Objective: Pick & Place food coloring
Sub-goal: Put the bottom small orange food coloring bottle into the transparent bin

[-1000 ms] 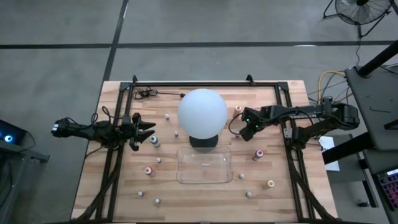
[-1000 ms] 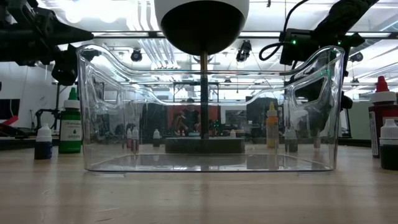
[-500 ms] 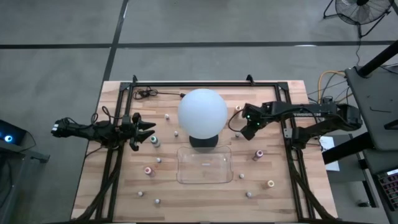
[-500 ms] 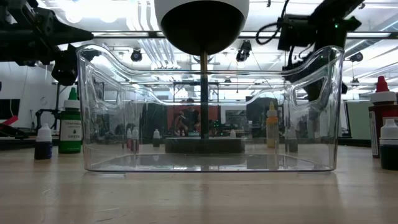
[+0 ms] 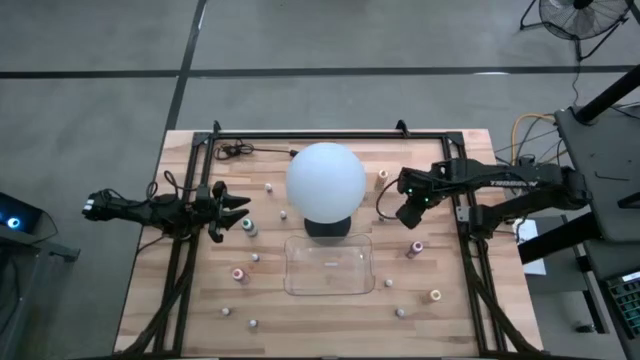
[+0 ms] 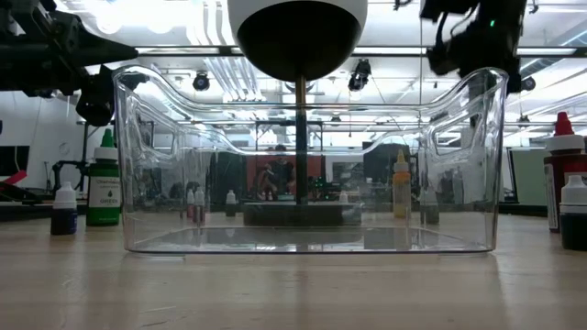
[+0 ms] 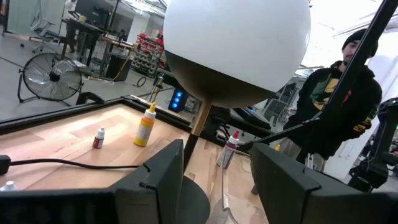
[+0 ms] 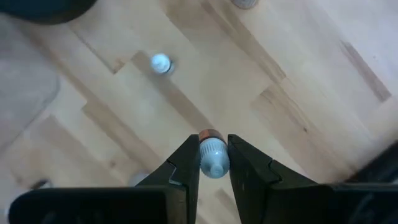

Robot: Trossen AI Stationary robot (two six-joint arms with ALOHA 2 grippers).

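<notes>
Wooden plank counter (image 5: 200,290) with a black frame sits on grey floor, a fan at the far corner. White globe lamp (image 5: 325,182) on a dark base stands mid-counter, with a clear plastic tray (image 5: 328,266), smooth and curved-rimmed, just in front of it. Tiny food coloring bottles (image 5: 238,273) are scattered around both, well apart, leaving open wood between. Right tool (image 8: 213,163) hangs right of the globe, pinching a small bottle with a whitish cap (image 8: 212,152) above the wood. Left tool (image 5: 238,206) hovers at the left rail beside a teal bottle (image 5: 248,226), fingers partly spread, nothing held. Green bottle (image 6: 104,188) in the low view has a label too small to read. A person in a dark hoodie (image 7: 339,106) stands beyond the counter.
</notes>
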